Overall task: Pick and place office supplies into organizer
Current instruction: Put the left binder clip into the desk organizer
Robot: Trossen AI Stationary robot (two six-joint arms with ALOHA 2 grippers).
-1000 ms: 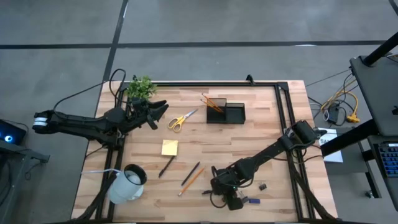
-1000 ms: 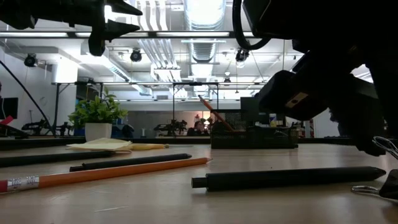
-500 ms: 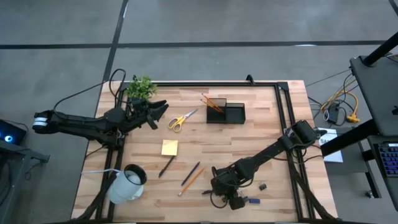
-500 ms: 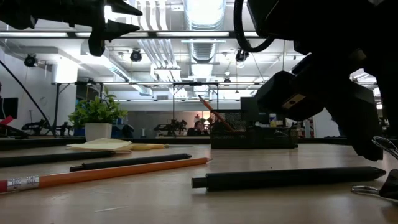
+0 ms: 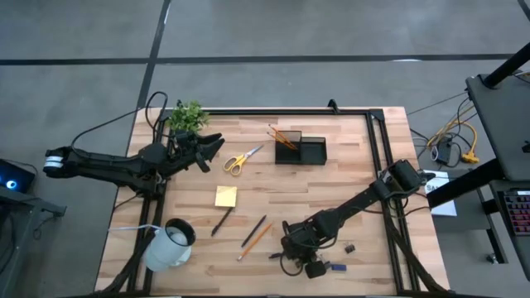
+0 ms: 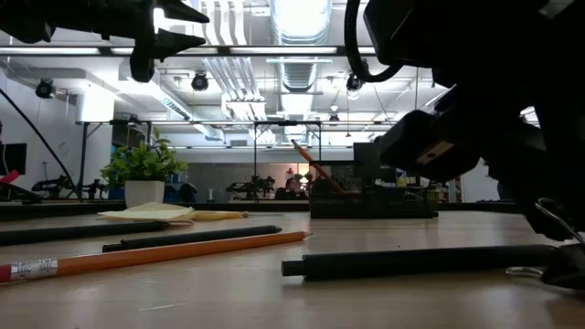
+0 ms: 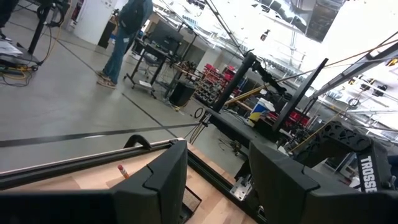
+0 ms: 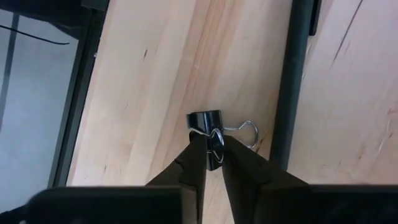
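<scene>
My right gripper point(image 8: 210, 148) is low over the table's near edge point(image 5: 313, 266), shut on a small black binder clip point(image 8: 204, 119). A dark pen point(image 8: 292, 81) lies right beside the clip on the wood point(image 6: 420, 262). The black organizer point(image 5: 300, 149) stands near the far edge with an orange pencil leaning inside it. Yellow-handled scissors point(image 5: 241, 158), a yellow sticky-note pad point(image 5: 225, 196), a pen point(image 5: 221, 221) and an orange pencil point(image 5: 257, 240) lie flat mid-table. My left gripper point(image 5: 211, 149) waits open, raised near the plant. My right gripper pinches the binder clip between its two fingertips point(image 8: 196, 152), at the silver wire handle point(image 8: 212, 138) next to the black body. The fingers come from above, pointing down. The clip sits on the table, and its other wire loop point(image 8: 249, 130) lies flat toward the pen.
A white mug point(image 5: 170, 242) lies on its side at the near left corner and a small green plant point(image 5: 187, 116) at the far left. A tiny dark bit point(image 5: 349, 247) and a small blue piece point(image 5: 334, 267) lie near my right gripper. Black rails frame the table's right side.
My right gripper has sunk a little toward the table at the binder clip; in the low view its fingers now stand lower by the clip's wire. The left arm and the other supplies have stayed put.
</scene>
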